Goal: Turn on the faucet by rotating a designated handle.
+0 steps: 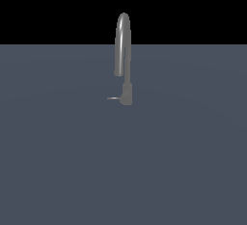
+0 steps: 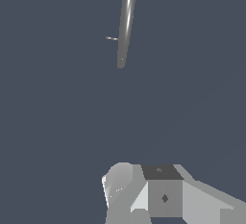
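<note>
A slim grey faucet [image 1: 123,45] stands on the flat grey surface, its arched spout curving over toward the exterior view's left. Its thicker cylindrical base [image 1: 126,95] carries the handle [image 1: 113,98], a thin short rod sticking out level toward the exterior view's left. The wrist view looks down on the faucet [image 2: 126,21] from a distance, with the handle [image 2: 111,38] showing as a small sliver beside it. No gripper fingers show in either view. Nothing touches the faucet or the handle.
White and grey parts of the robot arm [image 2: 144,194] fill one edge of the wrist view, well away from the faucet. The plain blue-grey surface [image 1: 123,161] stretches all around the faucet, with a black background behind it.
</note>
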`<state>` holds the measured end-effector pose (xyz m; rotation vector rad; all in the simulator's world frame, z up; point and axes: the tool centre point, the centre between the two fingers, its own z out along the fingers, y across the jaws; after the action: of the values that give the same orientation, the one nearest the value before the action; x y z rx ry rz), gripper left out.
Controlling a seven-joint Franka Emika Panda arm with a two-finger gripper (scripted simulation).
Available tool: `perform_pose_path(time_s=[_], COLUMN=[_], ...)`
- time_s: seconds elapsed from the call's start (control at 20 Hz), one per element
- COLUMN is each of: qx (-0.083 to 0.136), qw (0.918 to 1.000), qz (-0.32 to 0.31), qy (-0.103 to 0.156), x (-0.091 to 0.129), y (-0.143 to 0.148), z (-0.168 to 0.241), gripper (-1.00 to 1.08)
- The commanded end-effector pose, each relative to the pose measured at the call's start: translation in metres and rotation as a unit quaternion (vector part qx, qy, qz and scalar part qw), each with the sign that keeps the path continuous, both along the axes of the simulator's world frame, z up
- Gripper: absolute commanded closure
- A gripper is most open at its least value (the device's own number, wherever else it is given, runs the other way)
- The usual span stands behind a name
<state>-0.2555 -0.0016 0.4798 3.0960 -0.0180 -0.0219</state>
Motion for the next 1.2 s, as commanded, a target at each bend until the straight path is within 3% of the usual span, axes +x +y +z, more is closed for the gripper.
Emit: perform_pose_path(time_s=[0.0,0.35,0.7,0.9,1.15], qx=[0.000,-0.022,-0.084,-0.134,-0.203], qw=[1.0000,0.9995,0.9925,0.9807,0.9549], qz=[0.000,0.023,0.089,0.142,0.216], qy=[0.000,0.002,0.009,0.014,0.021], x=[0.000,0.008,0.032,0.050,0.074], y=[0.000,0.003,0.012,0.020,0.032], z=[0.000,-0.006,-0.023,-0.038,-0.061], gripper=[1.08,1.08,1.08,1.08,1.08])
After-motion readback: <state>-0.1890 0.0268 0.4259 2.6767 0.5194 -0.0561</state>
